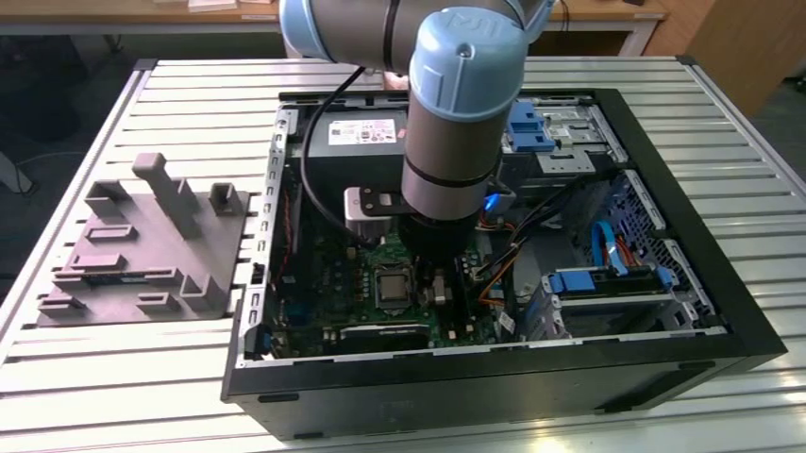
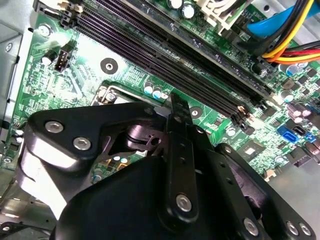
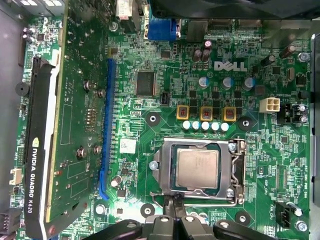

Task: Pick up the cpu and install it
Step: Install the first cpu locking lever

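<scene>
Cpu (image 3: 197,167) seated flat in socket frame (image 3: 200,172) on green motherboard (image 3: 150,100), silvery top facing up, square, so no long axis; edges parallel to frame sides. End effector (image 3: 173,202) just beside socket edge, fingers (image 3: 176,206) together, gripping nothing; seen likewise in second wrist view (image 2: 172,107). In exterior view, arm (image 1: 460,123) reaching down into open computer case (image 1: 705,283) on slatted bench (image 1: 113,377); grey moulded tray (image 1: 139,255) well apart, toward the exterior view's left.
</scene>
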Controlling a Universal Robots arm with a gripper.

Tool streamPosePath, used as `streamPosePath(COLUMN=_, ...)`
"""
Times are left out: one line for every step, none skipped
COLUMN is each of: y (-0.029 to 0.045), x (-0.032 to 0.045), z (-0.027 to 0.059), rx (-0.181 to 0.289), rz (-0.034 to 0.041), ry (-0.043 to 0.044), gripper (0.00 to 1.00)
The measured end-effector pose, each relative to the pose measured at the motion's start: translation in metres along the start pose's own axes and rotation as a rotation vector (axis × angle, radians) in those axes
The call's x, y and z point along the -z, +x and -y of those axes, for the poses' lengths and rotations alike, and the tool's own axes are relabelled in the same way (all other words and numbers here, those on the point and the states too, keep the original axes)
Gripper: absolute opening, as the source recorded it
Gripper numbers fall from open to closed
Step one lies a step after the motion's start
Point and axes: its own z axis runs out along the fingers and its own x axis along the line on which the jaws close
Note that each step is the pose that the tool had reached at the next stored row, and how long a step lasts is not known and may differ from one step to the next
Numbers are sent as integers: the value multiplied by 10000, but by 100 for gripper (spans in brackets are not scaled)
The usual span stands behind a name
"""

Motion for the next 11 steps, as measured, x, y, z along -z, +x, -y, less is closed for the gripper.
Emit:
streamPosePath(y=1, x=9, z=-1, rx=0, rz=0, ry=0, gripper=11)
streamPosePath(y=2, x=23, z=-1, rx=0, rz=2, ry=1, gripper=11)
streamPosePath(y=2, x=38, z=-1, rx=0, rz=2, ry=3, gripper=11)
streamPosePath(y=4, x=55, z=-3, rx=0, rz=-4, ry=1, gripper=11)
streamPosePath(y=6, x=76, z=-4, rx=1, rz=-4, ry=0, gripper=11)
streamPosePath(y=7, x=99, z=-5, rx=1, rz=-3, ry=-1, gripper=11)
streamPosePath(y=9, x=122, z=-6, rx=0, rz=-5, ry=-1, gripper=11)
streamPosePath(y=11, x=146, z=-8, rx=0, rz=-6, ry=-2, gripper=11)
streamPosePath(y=13, x=171, z=-9, rx=1, rz=-5, ry=-1, gripper=11)
streamPosePath(y=14, x=197, z=-10, rx=1, rz=-5, ry=-1, gripper=11)
streamPosePath(y=16, x=224, z=-12, rx=1, rz=-5, ry=-1, gripper=11)
